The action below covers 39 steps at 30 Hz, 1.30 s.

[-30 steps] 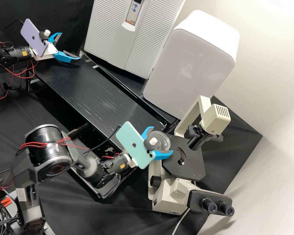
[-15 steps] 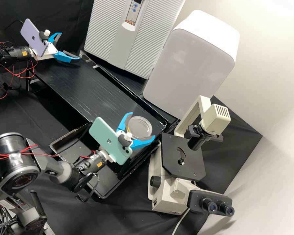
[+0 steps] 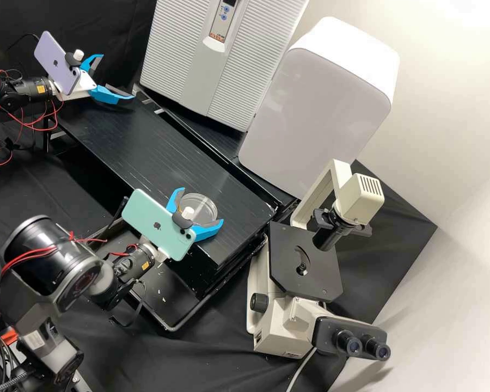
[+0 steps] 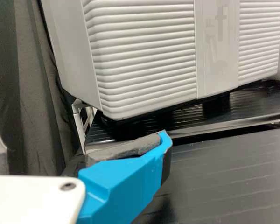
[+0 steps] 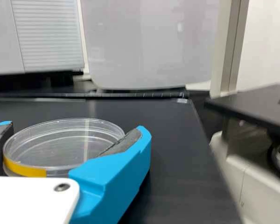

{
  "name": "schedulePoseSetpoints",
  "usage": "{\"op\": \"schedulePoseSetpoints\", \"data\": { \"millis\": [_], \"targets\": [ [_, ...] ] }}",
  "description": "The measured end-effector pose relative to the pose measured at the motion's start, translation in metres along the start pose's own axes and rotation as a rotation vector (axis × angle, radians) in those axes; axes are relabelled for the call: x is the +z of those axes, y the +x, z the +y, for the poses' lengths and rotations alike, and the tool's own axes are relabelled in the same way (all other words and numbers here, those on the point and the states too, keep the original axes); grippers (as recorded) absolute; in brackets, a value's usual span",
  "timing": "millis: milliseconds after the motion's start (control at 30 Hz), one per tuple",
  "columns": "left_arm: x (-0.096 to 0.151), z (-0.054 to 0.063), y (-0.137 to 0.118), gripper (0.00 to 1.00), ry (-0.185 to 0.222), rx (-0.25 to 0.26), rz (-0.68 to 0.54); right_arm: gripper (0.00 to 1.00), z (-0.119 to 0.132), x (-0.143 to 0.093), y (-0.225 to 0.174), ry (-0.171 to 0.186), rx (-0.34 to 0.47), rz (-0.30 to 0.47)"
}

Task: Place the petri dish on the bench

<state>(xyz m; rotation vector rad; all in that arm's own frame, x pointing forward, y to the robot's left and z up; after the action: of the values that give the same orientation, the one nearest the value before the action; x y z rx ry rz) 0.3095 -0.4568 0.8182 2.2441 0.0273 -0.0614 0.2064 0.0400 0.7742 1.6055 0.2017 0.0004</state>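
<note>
Black bench (image 3: 160,155) is running between the grey ribbed unit (image 3: 201,71) and white cabinet (image 3: 316,109) at the back and the microscope (image 3: 288,321) off its end. Right gripper (image 3: 201,207) is pinching the petri dish (image 5: 60,142) side to side, a pad against the wall on each flank, yellow band (image 5: 25,169) facing the wrist. Dish is sitting over the bench's near part, inside its edge, looking about level. Can't tell whether the base is touching the surface or hovering just above it. Left gripper (image 3: 116,77) is standing spread with nothing between its fingers, over the far end, well apart from the dish.

Step in hand, my read: setting down. What it's needing: keep the dish flat, lower slowly, let the whole base seat before any release. Don't press once it's down; thin clear plastic is likely flexing or cracking under load. Open both fingers evenly so neither pad is dragging the rim, then back straight out along the finger direction. Main risks I'm seeing: letting go high, tipping one side, or a grippy pad pulling the dish toward the near edge.
</note>
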Motion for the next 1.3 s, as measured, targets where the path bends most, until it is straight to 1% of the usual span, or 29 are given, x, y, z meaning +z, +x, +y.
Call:
{"op": "schedulePoseSetpoints", "data": {
  "millis": [67,233,333,367,500,567,767,933,1033,1100,1167,1300],
  "targets": [
    [0.000,0.000,0.000,1.00,0.000,0.000,0.000,0.00,-0.003,0.001,0.000,-0.009,0.000,-0.004],
    [0.000,0.000,0.000,1.00,0.000,0.000,0.000,0.00,-0.008,0.002,0.002,-0.004,-0.004,-0.006],
    [0.000,0.000,0.000,1.00,0.000,0.000,0.000,0.00,-0.009,0.003,0.003,-0.015,-0.009,-0.010],
    [0.000,0.000,0.000,1.00,0.000,0.000,0.000,1.00,-0.009,0.003,0.003,-0.016,-0.007,-0.008],
    [0.000,0.000,0.000,1.00,0.000,0.000,0.000,1.00,-0.009,0.003,0.003,-0.028,0.002,-0.007],
    [0.000,0.000,0.000,1.00,0.000,0.000,0.000,1.00,-0.008,0.003,0.003,-0.046,0.006,-0.008],
    [0.000,0.000,0.000,1.00,0.000,0.000,0.000,1.00,-0.007,-0.001,-0.001,-0.057,0.045,-0.022],
    [0.000,0.000,0.000,1.00,0.000,0.000,0.000,1.00,-0.001,-0.002,-0.014,-0.023,0.076,-0.034],
    [0.000,0.000,0.000,1.00,0.000,0.000,0.000,1.00,0.004,-0.001,-0.020,0.025,0.092,-0.027],
    [0.000,0.000,0.000,1.00,0.000,0.000,0.000,1.00,0.006,-0.002,-0.022,0.049,0.097,-0.019],
    [0.000,0.000,0.000,1.00,0.000,0.000,0.000,1.00,0.008,-0.002,-0.023,0.064,0.102,-0.010],
    [0.000,0.000,0.000,1.00,0.000,0.000,0.000,1.00,0.008,-0.005,-0.023,0.067,0.097,0.012]
  ]
}}
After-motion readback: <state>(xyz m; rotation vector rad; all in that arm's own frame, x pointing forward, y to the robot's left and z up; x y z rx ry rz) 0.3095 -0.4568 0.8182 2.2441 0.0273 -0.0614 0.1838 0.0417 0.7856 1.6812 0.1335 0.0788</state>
